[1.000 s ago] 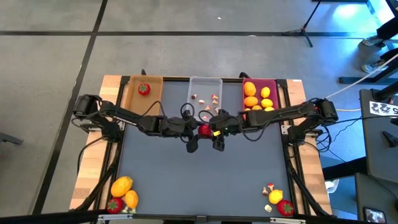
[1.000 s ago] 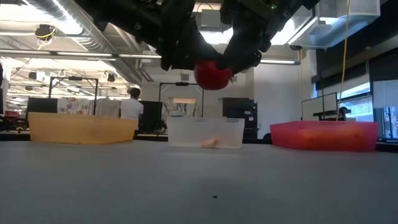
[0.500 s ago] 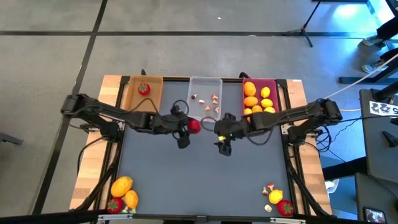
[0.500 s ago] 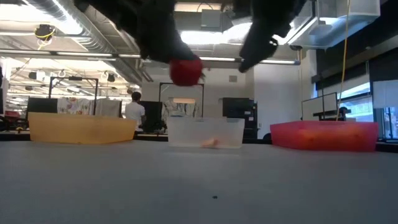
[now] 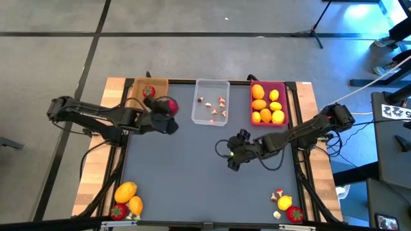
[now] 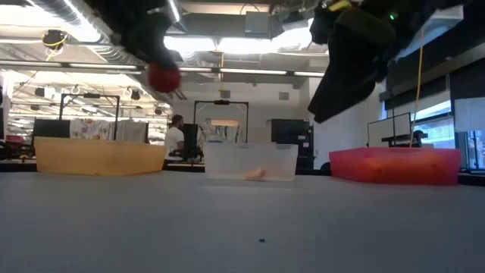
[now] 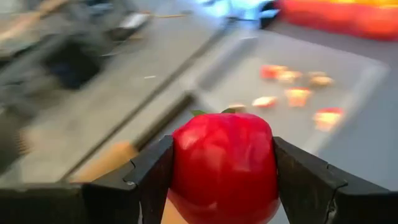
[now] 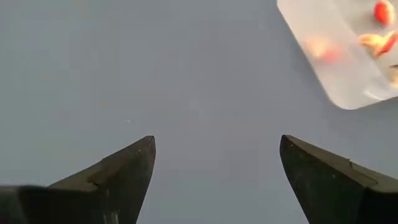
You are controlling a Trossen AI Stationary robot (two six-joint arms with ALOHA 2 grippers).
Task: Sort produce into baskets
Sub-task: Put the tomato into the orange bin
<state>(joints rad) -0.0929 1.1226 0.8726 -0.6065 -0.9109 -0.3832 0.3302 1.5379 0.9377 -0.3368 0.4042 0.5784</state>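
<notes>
Red tomato [image 7: 222, 167]: left gripper [image 5: 166, 115] is clamping it beside tan basket [image 5: 137, 96], needing release above; right gripper [image 8: 214, 158] is gaping empty.

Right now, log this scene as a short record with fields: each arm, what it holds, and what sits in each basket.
left gripper: shut on red tomato, near the tan basket
right gripper: jaws open, empty, over bare table
tan basket: one whole red tomato
clear basket: small mushroom bits
pink basket: yellow and orange fruits
unsorted: produce piles at near left and near right corners
</notes>
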